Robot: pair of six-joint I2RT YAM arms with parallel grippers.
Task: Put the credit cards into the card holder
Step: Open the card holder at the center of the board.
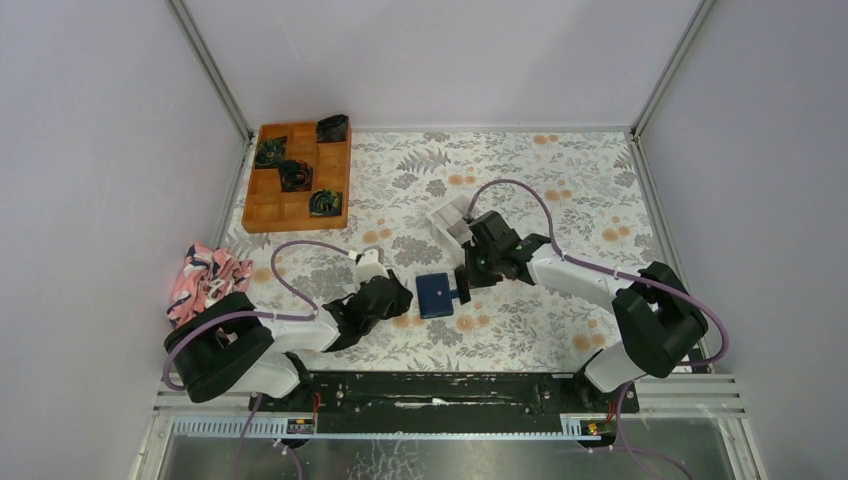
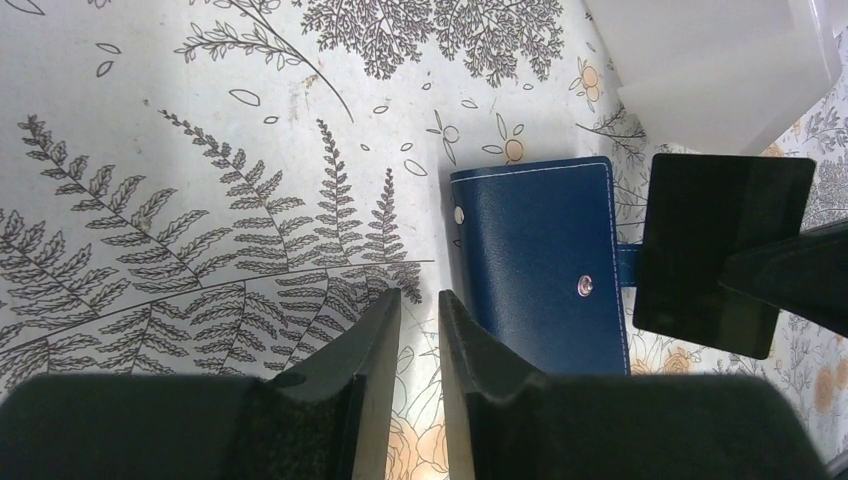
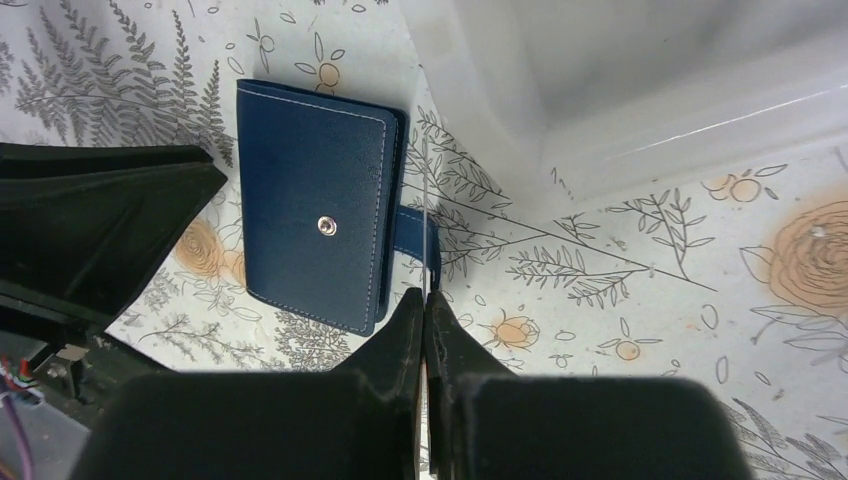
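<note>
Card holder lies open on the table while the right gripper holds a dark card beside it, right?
No: the card holder lies closed, navy cover up, as the right wrist view shows. The right gripper does hold the dark card beside it.

Card holder (image 2: 540,260) navy, white stitching; card (image 2: 715,255) black; table (image 1: 560,190) white, grey ferns, orange flowers; tray (image 1: 266,210) orange.

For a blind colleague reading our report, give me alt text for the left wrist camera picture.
A closed navy card holder lies on a floral tablecloth; beside it the right gripper holds a dark card. The left gripper, slightly open, is empty.
</note>
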